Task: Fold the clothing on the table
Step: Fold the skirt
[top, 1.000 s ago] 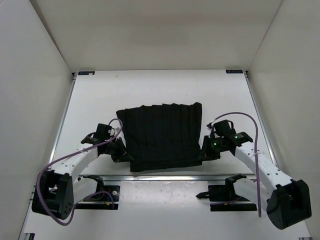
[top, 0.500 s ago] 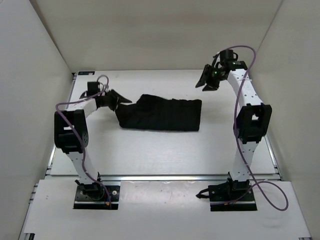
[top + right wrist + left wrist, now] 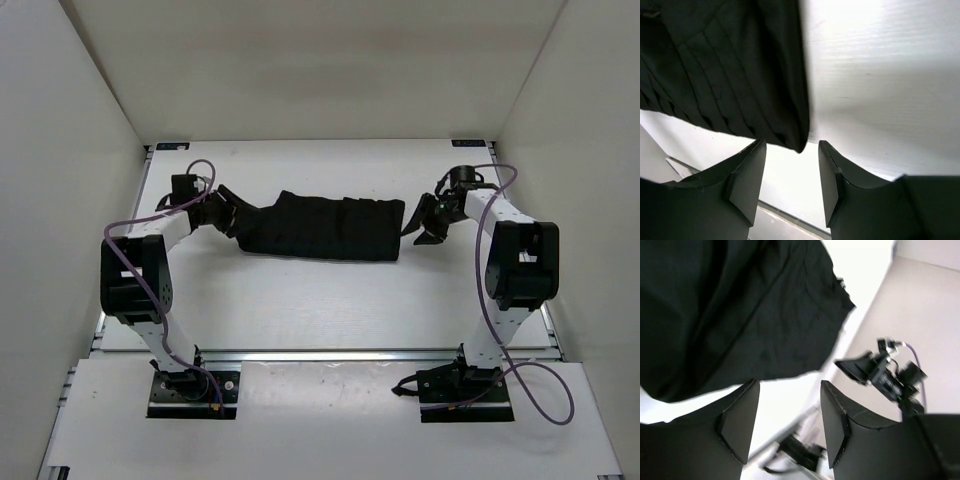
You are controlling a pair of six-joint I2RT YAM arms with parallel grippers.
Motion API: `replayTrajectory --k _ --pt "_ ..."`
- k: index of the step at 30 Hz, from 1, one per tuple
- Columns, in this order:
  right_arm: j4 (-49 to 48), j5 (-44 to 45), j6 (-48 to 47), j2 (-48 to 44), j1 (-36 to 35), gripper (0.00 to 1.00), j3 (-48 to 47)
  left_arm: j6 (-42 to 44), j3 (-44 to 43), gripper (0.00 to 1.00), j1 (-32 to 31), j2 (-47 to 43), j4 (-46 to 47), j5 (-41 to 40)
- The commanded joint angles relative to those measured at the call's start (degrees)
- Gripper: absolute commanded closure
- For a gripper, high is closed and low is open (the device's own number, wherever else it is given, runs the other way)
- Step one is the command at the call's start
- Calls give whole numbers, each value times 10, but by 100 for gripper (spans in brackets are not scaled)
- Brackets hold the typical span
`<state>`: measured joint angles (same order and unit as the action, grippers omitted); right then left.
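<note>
Lying across the far half of the white surface (image 3: 300,300), the black clothing (image 3: 325,228) is a long, rumpled, pleated band. Left jaws gape at its left end, right jaws at its right, neither gripping it.

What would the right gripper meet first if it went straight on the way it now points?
Most likely the clothing: the right gripper points at its closest end, jaws open, just short of the cloth. Height is hard to judge, so it could graze the table first.
</note>
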<state>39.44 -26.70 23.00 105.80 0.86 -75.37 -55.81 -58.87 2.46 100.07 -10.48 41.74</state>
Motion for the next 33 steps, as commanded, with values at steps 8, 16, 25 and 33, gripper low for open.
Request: replayTrajectory --k 8,16,25,33 --pt "-135 8 78 -3 -47 44 76 122 -29 37 -14 37 -121 -147" --pt "-174 -18 105 29 -48 100 77 121 -59 90 -69 93 -119 -148" --pt "7 108 -45 -22 64 100 38 79 31 100 -195 60 -53 -130" --pt "93 132 -84 -46 -113 99 -153 37 59 100 -233 72 9 -122"
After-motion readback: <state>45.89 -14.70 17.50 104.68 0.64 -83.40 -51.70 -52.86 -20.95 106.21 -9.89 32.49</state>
